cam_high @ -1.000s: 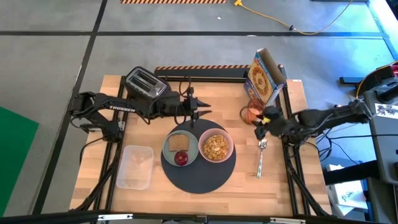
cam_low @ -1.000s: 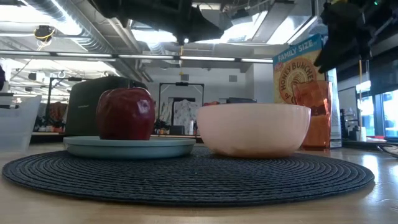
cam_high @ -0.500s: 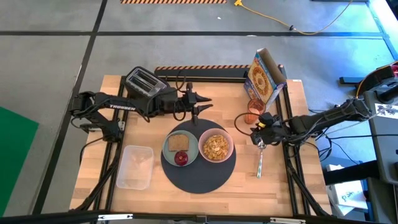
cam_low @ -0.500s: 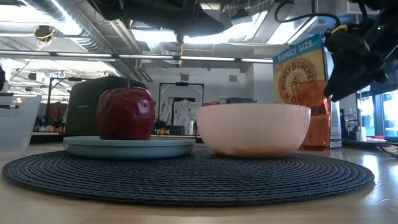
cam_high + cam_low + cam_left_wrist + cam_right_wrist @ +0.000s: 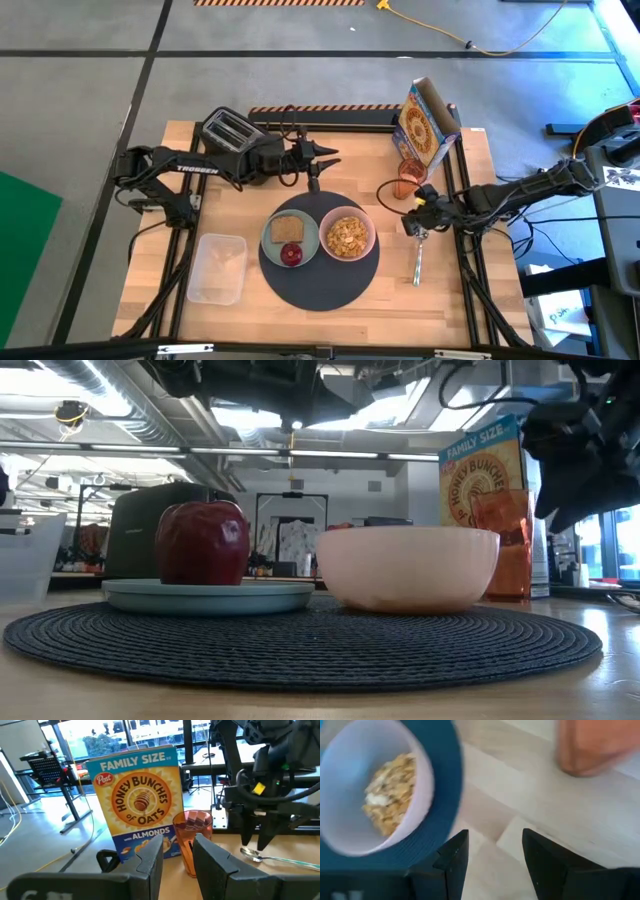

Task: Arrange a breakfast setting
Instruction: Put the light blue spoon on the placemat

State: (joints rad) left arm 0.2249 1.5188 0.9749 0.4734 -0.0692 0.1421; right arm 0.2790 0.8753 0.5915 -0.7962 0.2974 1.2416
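The round dark grey mat (image 5: 322, 283) carries the pale green plate (image 5: 309, 241) with the toast slice (image 5: 287, 228) and red fruit (image 5: 291, 254), and the pink bowl (image 5: 347, 235) of cereal. The orange cup (image 5: 405, 180) stands right of the mat. The metal spoon (image 5: 418, 258) lies on the table nearer, also seen in the left wrist view (image 5: 280, 859). My right gripper (image 5: 412, 222) is open, fingers pointing down just above the spoon's bowl end (image 5: 250, 852). My left gripper (image 5: 325, 155) is open and empty, raised beyond the mat's far edge.
A cereal box (image 5: 430, 122) stands behind the cup at the far right. A black toaster (image 5: 228, 132) stands at the far left under my left arm. A clear plastic tub (image 5: 220, 267) lies at the near left. Bare table shows at the near right (image 5: 450, 290).
My right gripper has moved from beside the cup toward the near edge, and has come down over the spoon's bowl end. My left gripper has drawn back a little toward the far edge.
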